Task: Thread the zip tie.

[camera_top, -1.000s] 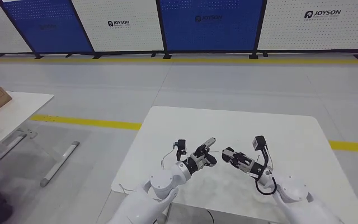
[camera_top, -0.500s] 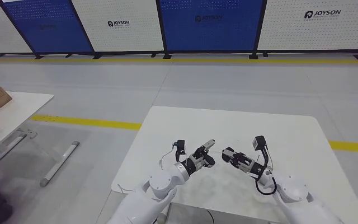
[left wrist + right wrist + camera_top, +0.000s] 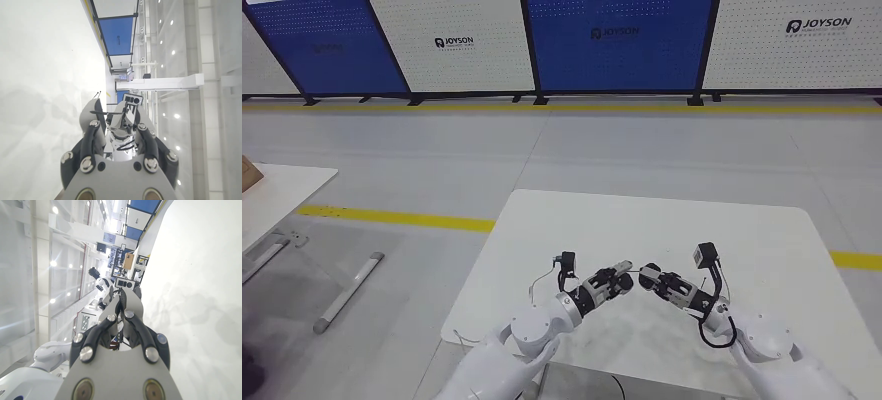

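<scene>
Right gripper point(image 3: 122, 299) clamped on the zip tie point(image 3: 105, 113) above the table's point(image 3: 692, 220) near part, strap poking into the left gripper point(image 3: 117, 111), half open and empty; the floppy strap could bend aside once that one closes.

Top cam overhead, looking down at table point(image 3: 662, 225). Wrist cams close-in, facing each other over same table.

One zip tie point(image 3: 113, 113) (two tools point(image 3: 619, 272) point(image 3: 646, 271))

A white table point(image 3: 742, 230) faces blue and white panels point(image 3: 617, 45); a box point(image 3: 250, 172), perhaps cardboard, sits apart.
</scene>
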